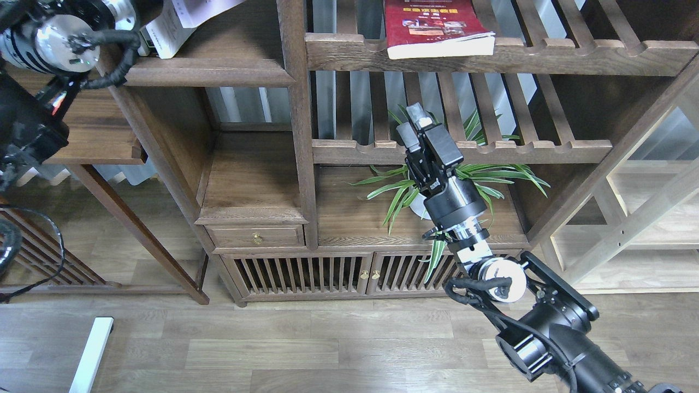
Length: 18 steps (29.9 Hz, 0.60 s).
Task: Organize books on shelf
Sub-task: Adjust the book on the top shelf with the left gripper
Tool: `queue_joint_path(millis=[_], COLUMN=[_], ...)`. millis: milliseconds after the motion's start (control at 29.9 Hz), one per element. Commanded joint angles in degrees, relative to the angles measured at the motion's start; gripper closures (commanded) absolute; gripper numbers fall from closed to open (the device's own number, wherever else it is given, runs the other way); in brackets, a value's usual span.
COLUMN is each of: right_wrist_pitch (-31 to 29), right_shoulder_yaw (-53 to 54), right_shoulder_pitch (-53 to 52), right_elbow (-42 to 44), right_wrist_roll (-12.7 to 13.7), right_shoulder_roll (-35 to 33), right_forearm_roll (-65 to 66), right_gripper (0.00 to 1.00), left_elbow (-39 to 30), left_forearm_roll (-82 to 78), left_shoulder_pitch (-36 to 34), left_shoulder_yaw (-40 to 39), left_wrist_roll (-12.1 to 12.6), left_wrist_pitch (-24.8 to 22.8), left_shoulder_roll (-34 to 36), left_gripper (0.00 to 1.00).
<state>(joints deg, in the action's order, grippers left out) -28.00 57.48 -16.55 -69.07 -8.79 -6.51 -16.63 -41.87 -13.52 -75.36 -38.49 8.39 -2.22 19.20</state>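
The shelf [210, 71], a solid dark board with a moulded front edge, is at the top left. A thick pale book [166, 35] stands on it, and another white book [205, 6] tilts above it, cut off by the top edge. My left arm's wrist [60, 35] covers the shelf's left end; its gripper lies beyond the top edge. A red book [437, 27] with small photos lies flat on the upper slatted shelf to the right. Well below the red book, my right gripper [414, 123] points up in front of the lower slatted rail, shut and empty.
A potted green plant [469, 174] sits behind my right wrist on the cabinet top. A vertical post [297, 120] separates the left bay from the slatted shelves [491, 150]. A side table [82, 125] stands left; a drawer and slatted doors sit below.
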Motion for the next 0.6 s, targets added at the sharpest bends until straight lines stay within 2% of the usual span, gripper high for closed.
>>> queue_joint_path(millis=[0, 368, 568], right_wrist_pitch=[0.0, 0.0, 0.0], right_shoulder_yaw=[-0.09, -0.09, -0.09], right_shoulder_pitch=[0.37, 0.81, 0.9], right_elbow=[-0.01, -0.01, -0.01], right_wrist_roll=[0.0, 0.0, 0.09], right_shoulder_roll=[0.01, -0.08, -0.08], right_forearm_roll=[0.01, 0.01, 0.01], right_gripper=[0.28, 0.27, 0.27], left_elbow=[0.03, -0.59, -0.67], left_forearm_roll=[-0.37, -0.46, -0.98], left_shoulder_pitch=[0.12, 0.3, 0.65], left_shoulder_yaw=[1.66, 4.66, 5.18], left_wrist_roll=[-1.7, -3.46, -5.49], left_wrist_pitch=[-0.06, -0.5, -0.5], left_shoulder_roll=[-0.04, 0.4, 0.4], left_gripper=[1.0, 1.0, 1.0])
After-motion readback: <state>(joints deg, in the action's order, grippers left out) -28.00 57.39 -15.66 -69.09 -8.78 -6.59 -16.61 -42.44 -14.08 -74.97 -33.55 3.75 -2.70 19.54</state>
